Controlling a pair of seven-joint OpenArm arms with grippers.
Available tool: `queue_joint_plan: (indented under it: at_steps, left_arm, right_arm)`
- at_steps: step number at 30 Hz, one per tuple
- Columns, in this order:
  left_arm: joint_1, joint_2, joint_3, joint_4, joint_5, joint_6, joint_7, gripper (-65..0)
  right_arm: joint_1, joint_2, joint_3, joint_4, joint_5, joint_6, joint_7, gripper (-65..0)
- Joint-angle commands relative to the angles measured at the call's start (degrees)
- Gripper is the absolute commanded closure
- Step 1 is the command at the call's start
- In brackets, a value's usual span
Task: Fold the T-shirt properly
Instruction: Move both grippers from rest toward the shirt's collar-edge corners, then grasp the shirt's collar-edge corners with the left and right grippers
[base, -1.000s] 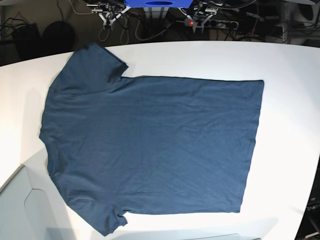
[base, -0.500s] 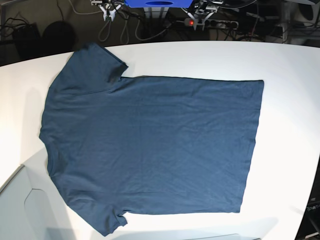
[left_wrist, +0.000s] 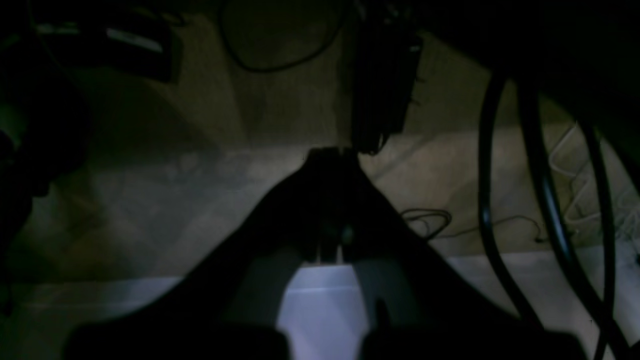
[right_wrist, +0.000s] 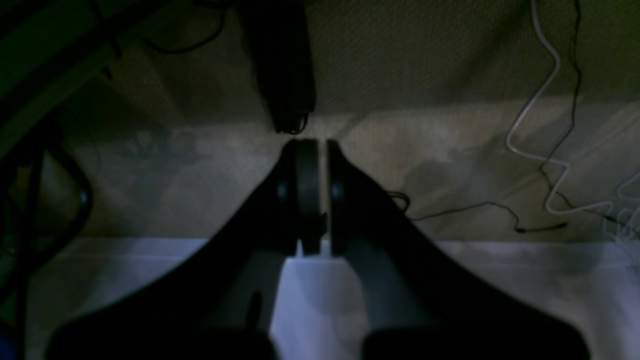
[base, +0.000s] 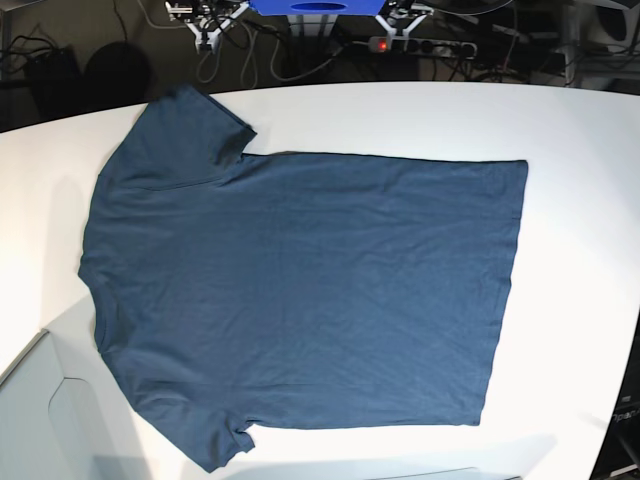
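The plain dark navy-blue cotton T-shirt (base: 300, 300) lies spread flat across the white worktop (base: 580, 140), ready for folding, while the left fingers (left_wrist: 332, 155) and right fingers (right_wrist: 312, 147), pressed together and empty, hang beyond its far edge.

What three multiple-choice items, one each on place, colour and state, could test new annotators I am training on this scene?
1. Where does the T-shirt lie?
A. spread on the white table
B. hanging off the table's edge
C. held in the air

2. What colour is it?
A. red
B. dark blue
C. white

3. How is it?
A. folded in half
B. rolled up
C. unfolded, flat

Key: 1 A, all of it rests on the tabletop; 2 B, the cloth is navy throughout; 3 C, both sleeves and the hem show.
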Motion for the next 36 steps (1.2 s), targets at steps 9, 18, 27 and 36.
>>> queue_joint_plan:
  at_steps: [9, 18, 27, 36]
  left_arm:
    - [14.56, -2.13, -0.52, 20.17, -0.36, -0.14, 0.03, 0.0]
    - [32.32, -4.94, -0.6, 50.41, -0.45, -0.14, 0.3, 0.0]
    - [45.5, -9.07, -0.6, 78.46, -0.45, -0.14, 0.3, 0.0]
    - [51.57, -7.93, -7.81, 96.74, -0.45, -0.05, 0.38, 0.0]
  right_arm:
    - [-13.57, 2.18, -0.08, 19.33, -0.19, 1.1, -0.09, -0.1]
    - [-32.38, 6.22, 0.28, 50.9, -0.27, 1.02, -1.24, -0.1]
    - [-43.72, 9.39, 4.32, 79.73, -0.27, 1.1, -10.29, -0.5]
    - [-45.22, 8.95, 6.08, 98.19, -8.27, 1.28, -20.49, -10.0]
